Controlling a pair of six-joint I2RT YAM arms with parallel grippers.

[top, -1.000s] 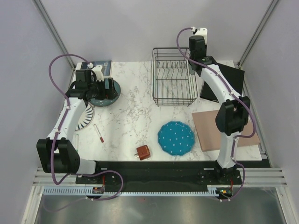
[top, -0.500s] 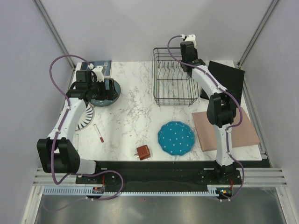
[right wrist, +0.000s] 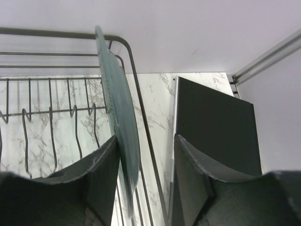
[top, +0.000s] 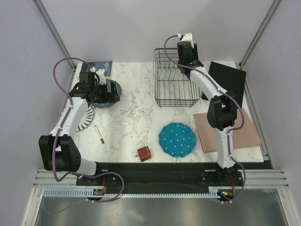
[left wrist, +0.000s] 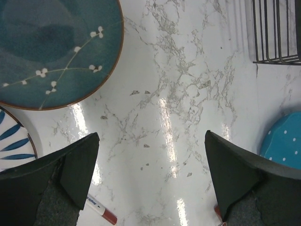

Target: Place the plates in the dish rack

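The right gripper (right wrist: 145, 141), jaws apart, straddles the grey-green plate (right wrist: 117, 94), which stands on edge in the dish rack (top: 176, 96) near its right wall. The left gripper (left wrist: 151, 141), jaws wide apart, hangs above the bench (left wrist: 164, 70) beside the teal plate (left wrist: 51, 47).

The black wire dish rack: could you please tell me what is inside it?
One grey-green round plate stands on edge near the dish rack's right side; the right end effector hides its lower rim.

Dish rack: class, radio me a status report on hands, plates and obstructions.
Left hand open over table. Right hand open around grey-green plate, on edge in dish rack. Teal plate, dotted plate, striped plate on table. Nothing blocking.
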